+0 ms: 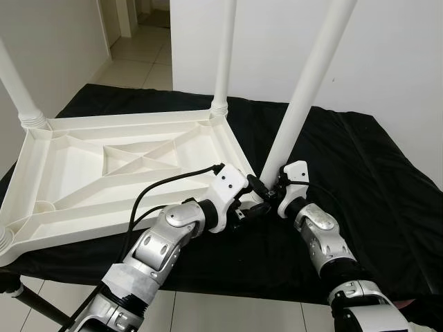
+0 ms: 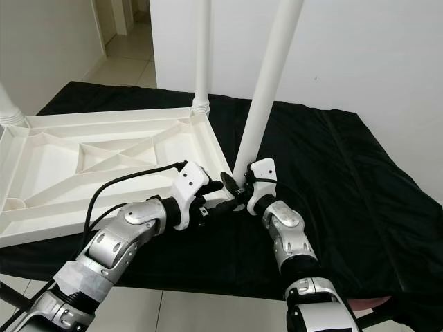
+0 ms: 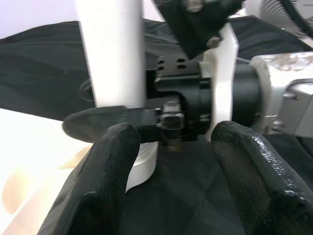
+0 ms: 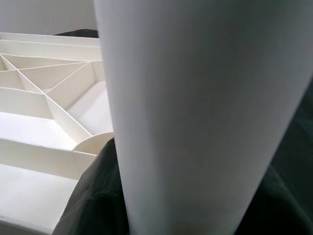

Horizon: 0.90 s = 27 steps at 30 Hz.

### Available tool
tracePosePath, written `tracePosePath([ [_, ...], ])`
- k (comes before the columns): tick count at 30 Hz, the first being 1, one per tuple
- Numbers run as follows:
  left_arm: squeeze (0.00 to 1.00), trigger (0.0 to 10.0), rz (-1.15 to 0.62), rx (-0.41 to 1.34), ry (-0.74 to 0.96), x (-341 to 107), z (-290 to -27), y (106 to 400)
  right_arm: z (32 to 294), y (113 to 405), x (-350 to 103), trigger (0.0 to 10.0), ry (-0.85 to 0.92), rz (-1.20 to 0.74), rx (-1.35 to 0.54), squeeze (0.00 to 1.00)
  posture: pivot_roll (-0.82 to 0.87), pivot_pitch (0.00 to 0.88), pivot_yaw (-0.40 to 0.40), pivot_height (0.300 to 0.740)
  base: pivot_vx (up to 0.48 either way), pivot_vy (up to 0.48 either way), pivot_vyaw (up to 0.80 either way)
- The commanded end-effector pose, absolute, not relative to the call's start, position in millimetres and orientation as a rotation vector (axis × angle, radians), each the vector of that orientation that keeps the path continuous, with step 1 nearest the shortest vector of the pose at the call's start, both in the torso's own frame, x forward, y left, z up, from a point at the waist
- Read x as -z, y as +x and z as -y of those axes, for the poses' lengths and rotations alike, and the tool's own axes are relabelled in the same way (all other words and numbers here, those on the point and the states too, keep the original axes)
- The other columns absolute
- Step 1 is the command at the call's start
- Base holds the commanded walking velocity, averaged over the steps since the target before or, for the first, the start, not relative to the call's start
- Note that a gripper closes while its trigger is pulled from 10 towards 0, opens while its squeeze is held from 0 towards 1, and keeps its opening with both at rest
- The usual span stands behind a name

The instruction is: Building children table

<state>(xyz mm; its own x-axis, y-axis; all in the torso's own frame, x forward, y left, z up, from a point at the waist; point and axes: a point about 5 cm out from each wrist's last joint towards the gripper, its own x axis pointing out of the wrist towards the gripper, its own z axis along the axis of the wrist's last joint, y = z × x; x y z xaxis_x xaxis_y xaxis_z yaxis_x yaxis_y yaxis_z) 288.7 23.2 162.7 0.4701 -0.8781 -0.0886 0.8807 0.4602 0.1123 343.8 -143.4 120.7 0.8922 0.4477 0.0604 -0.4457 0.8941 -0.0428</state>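
Black-draped surface [image 1: 360, 180] carries upturned white tabletop [image 1: 118, 173], legs upward.

An upturned white ribbed tabletop [image 1: 124, 176] lies on black cloth, white legs [image 1: 308, 90] standing at its corners.

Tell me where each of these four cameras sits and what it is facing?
Left eye: on the head, looking down at the upturned tabletop on black cloth; both silver arms show.
Right eye: beside it, same scene.
Left wrist: on the left arm, looking past its own fingers at the right pincer on the leg's base.
Right wrist: on the right arm, close against the leg.
Shared: all show that near-corner leg.
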Motion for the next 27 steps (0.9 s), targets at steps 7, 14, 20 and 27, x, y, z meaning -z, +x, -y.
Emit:
tracePosePath([
  [7, 0.00, 10.0, -0.055, 1.115, 0.144, -158, -29, 287, 139, 328, -99, 10.0, 0.027, -0.034, -0.140, 0.00, -0.07, 0.000, -0.057, 0.740, 0.000, 0.000, 0.00],
  [14, 0.00, 10.0, -0.054, 1.111, 0.143, -158, -29, 288, 126, 324, -99, 10.0, 0.059, -0.063, 0.046, 0.00, -0.06, 0.000, -0.059, 0.740, 0.000, 0.000, 0.00],
  [20, 0.00, 10.0, -0.060, 1.107, 0.140, -157, -31, 286, 110, 325, -105, 10.0, 0.077, -0.037, -0.060, 0.00, -0.05, 0.000, -0.053, 0.740, 0.000, 0.000, 0.00],
  [27, 0.00, 10.0, -0.070, 1.094, 0.145, -157, -35, 286, 117, 324, -114, 10.0, 0.080, -0.018, -0.047, 1.00, -0.04, 0.000, -0.057, 0.740, 0.000, 0.000, 0.00],
])
